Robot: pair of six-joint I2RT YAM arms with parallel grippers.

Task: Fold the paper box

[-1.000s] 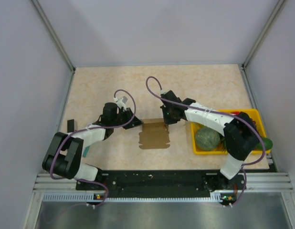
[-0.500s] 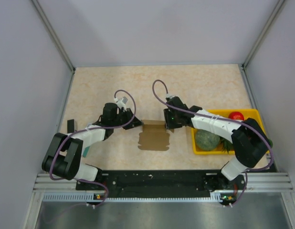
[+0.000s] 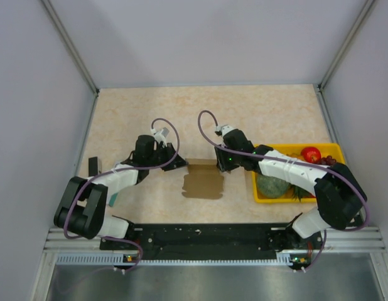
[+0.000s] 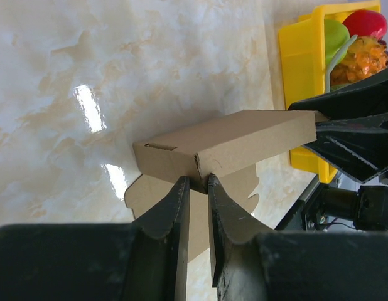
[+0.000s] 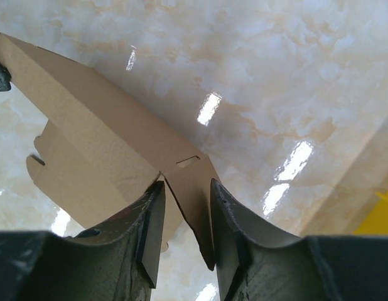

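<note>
My left gripper [image 4: 197, 185] was clamped on the raised wall of the paper box [image 4: 235, 144] — anchoring it mid-way across the table [image 3: 257, 113], between both arms. My right gripper [image 5: 184, 194] straddled the opposite end flap, presumably to fold it inward; whether it pinched could not be determined

Bright, even light from overhead fills the top view. The worktop [image 3: 269, 110] looks matte there, and the arms throw only faint, soft-edged shadows. In both wrist views the same surface turns glossy and carries hard white glare patches. The left fingers [image 4: 172, 238] and right fingers [image 5: 150, 238] are near-black, underexposed and slightly soft along the bottom edge. The paper box [image 4: 231, 147] is sharp and evenly lit, with its lower flap in light shade. The yellow tray [image 4: 301, 69] looks strongly saturated at the frame's corner.
</note>
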